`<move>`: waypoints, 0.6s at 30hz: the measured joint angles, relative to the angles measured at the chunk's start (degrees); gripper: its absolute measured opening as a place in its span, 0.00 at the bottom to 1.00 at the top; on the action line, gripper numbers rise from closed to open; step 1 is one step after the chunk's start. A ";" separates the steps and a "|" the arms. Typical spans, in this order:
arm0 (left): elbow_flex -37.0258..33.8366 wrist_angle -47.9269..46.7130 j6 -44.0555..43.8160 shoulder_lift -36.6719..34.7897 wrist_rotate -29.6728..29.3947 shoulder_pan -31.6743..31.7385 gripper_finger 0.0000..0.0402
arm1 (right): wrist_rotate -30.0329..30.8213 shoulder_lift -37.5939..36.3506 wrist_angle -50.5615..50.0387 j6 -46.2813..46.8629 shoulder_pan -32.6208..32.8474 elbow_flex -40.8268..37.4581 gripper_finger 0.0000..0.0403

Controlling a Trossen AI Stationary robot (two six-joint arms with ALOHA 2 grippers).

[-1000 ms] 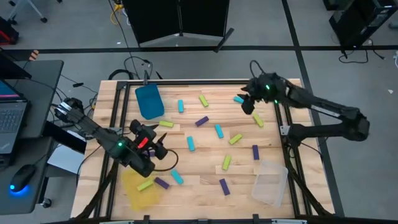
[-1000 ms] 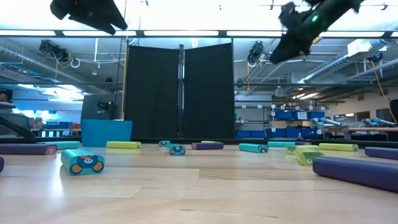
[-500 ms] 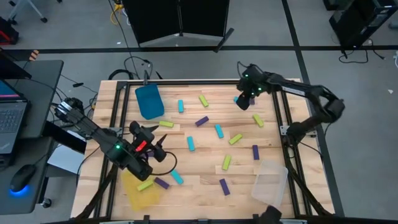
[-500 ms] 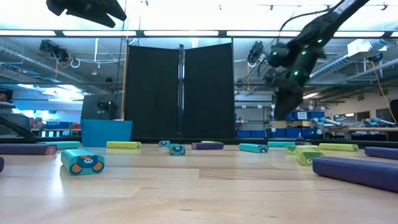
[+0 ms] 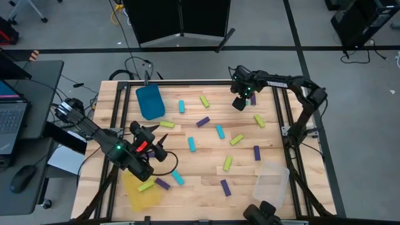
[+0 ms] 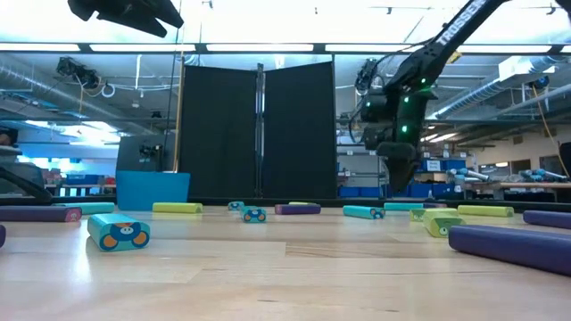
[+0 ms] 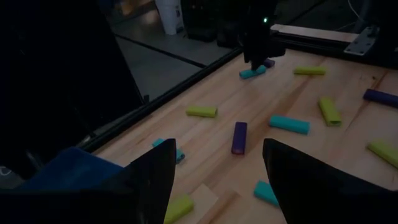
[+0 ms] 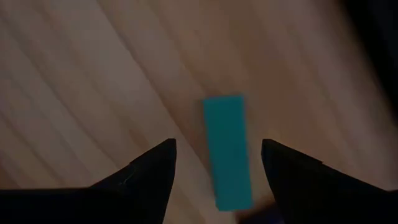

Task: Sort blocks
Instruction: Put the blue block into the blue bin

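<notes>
Cyan, lime and purple blocks lie scattered flat on the wooden table [image 5: 206,169]. At the far right, my right gripper [image 5: 239,102] points down over one cyan block [image 8: 227,152]. It is open, with a finger on either side of the block, and I see no touch. The left wrist view shows the same block [image 7: 252,73] beside a purple block [image 7: 268,63]. My left gripper [image 5: 157,147] hangs open and empty above the table's left part [image 7: 216,154].
A teal bin [image 5: 150,101] stands at the far left. A yellow bin [image 5: 139,192] at the near left holds a lime block [image 5: 145,185]. A clear bin [image 5: 272,182] sits at the near right. Metal frame rails [image 5: 289,144] run along the table's sides.
My right gripper has come down from high above the far right corner. It has tipped from slanting to pointing almost straight down over the cyan block. No block has moved.
</notes>
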 joint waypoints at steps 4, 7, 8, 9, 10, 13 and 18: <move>0.00 -0.06 0.05 0.00 -0.57 0.00 0.62 | 4.50 2.72 0.60 0.45 0.27 0.22 0.63; 0.00 -0.07 0.07 -0.01 -0.56 0.00 0.62 | 5.28 4.01 0.90 0.44 0.27 0.28 0.64; 0.00 -0.07 0.07 0.00 -0.56 0.00 0.62 | 5.26 4.36 1.01 0.42 0.27 0.28 0.64; 0.00 -0.08 0.07 -0.02 -0.56 0.00 0.62 | 5.43 4.63 1.04 0.36 0.27 0.30 0.64; 0.00 -0.10 0.07 0.00 -0.56 0.00 0.62 | 5.37 4.88 1.02 0.31 0.27 0.41 0.64; 0.00 -0.28 0.07 -0.01 -0.58 0.00 0.62 | 4.66 5.58 0.87 0.37 0.34 0.57 0.62; 0.00 -0.31 0.07 -0.02 -0.65 0.00 0.62 | 4.59 5.53 1.04 0.21 0.86 0.43 0.54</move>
